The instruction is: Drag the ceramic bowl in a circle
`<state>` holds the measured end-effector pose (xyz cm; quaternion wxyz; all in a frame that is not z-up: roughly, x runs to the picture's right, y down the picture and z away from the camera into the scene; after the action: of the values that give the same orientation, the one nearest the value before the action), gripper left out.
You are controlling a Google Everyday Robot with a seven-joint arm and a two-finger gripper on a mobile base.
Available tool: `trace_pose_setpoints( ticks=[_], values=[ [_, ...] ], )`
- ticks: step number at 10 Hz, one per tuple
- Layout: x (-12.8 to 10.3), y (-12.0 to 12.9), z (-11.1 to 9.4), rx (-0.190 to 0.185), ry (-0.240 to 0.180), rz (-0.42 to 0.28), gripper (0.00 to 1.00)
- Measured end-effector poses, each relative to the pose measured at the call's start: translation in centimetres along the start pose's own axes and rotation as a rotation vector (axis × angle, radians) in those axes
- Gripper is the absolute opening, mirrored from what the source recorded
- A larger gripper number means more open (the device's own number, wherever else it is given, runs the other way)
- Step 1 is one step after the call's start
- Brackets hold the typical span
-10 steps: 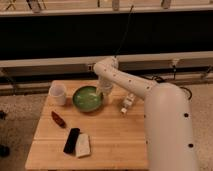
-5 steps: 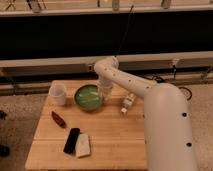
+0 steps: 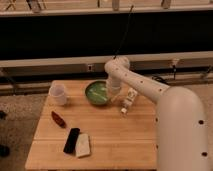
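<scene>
Pincer [image 3: 110,95], closed, at ceramic bowl [image 3: 95,93] on wooden table [image 3: 125,137], speckled floor [image 3: 20,107] around.

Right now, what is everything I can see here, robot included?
table: one, light wood, centre
ceramic bowl: one, green, rear middle of the table
cup: one, white, rear left of the table
small bottle: one, pale, lying just right of the bowl
red item: one, red, in front of the cup
flat item: one, black, front left
packet: one, pale, beside the flat item's right side
arm: one, white, reaching in from the right
gripper: one, white, shut, at the bowl's right rim
</scene>
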<state>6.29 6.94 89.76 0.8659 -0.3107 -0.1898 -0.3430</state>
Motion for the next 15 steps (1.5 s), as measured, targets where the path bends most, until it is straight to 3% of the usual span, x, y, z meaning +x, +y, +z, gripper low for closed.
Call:
trace_pose_setpoints(
  ticks=[3,7,11,15],
  values=[
    [-0.3,1.5,-0.5,-0.002,0.0,-0.013,0.02],
    [1.2,5.2,-1.3,-0.013,-0.006,-0.004,0.02],
    [-1.7,5.8,-1.4,-0.026,-0.004,-0.007,0.02],
    [-2.4,6.5,-1.6,-0.041,-0.001,0.008,0.02]
  ],
)
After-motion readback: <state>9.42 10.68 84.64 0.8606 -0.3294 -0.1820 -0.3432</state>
